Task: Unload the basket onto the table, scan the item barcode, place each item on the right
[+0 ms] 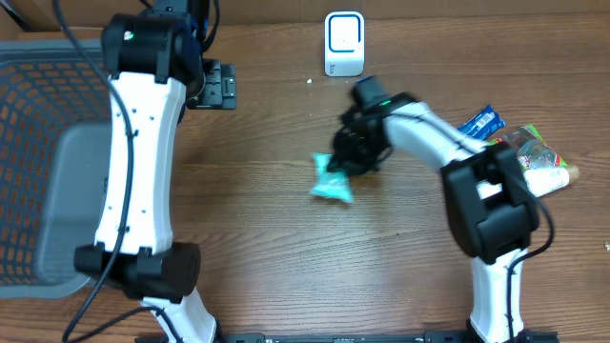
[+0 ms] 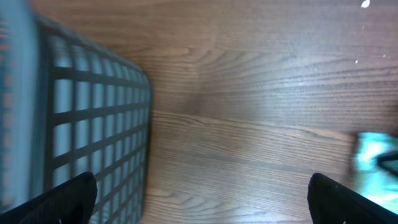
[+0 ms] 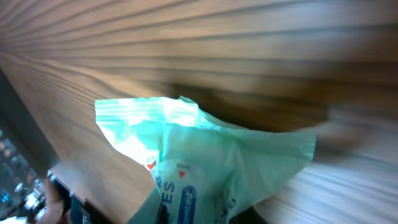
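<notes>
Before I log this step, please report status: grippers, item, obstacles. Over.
Left gripper open, empty, beside the basket. Right gripper shut on teal packet. Nothing between packet and white scanner.

The packet (image 1: 333, 181) is mint green, with a blue label (image 3: 186, 196), white lettering and small red marks. Under it the table (image 1: 267, 248) is brown wood grain. Far left of the packet, the basket (image 1: 29, 114) is a grey grid mesh. Above the packet, the scanner (image 1: 344, 43) is white, its face edged pale blue. The left arm (image 1: 143, 162) and right arm (image 1: 429, 133) are white with black joints. Right of the packet lie a blue wrapper (image 1: 479, 122) and a clear bag (image 1: 538, 157) showing green and red.
</notes>
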